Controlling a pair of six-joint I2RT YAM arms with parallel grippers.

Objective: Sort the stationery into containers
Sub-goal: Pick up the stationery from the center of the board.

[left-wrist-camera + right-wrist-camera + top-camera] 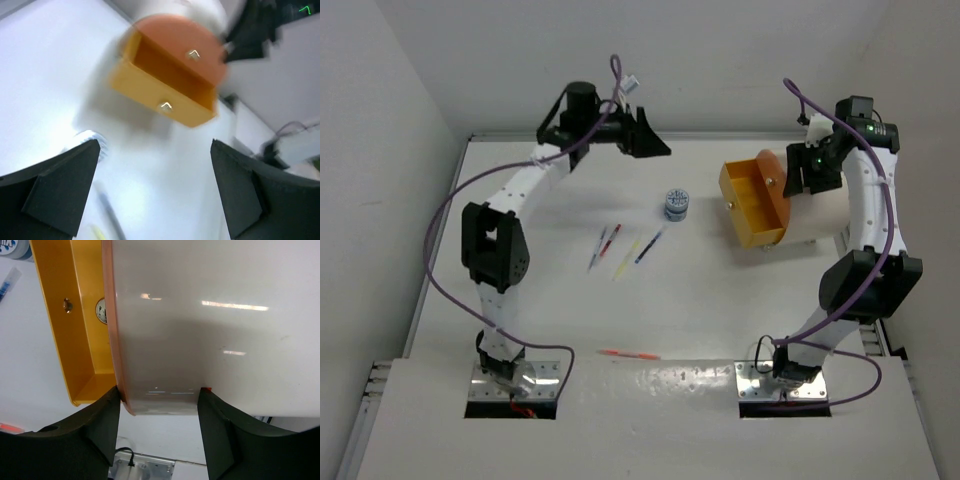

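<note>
The drum stands at the right of the surface. Its drawer is slid out toward the centre, beside the disc.

The right end effector is half open. Its fingers straddle the drum's edge just behind the disc. Contact cannot be determined.

A cylinder sits just left of the drawer. Four pens lie near it at centre. The orange-red pen lies apart, near the bases.

The left end effector is raised at the back centre, spread wide and holding nothing. It is well apart from the pens.

- **Left wrist view:** blurred. The cylinder shows only as a pale smear.
- **Right wrist view:** the cylinder and one pen are cut off at the left edge.
</note>
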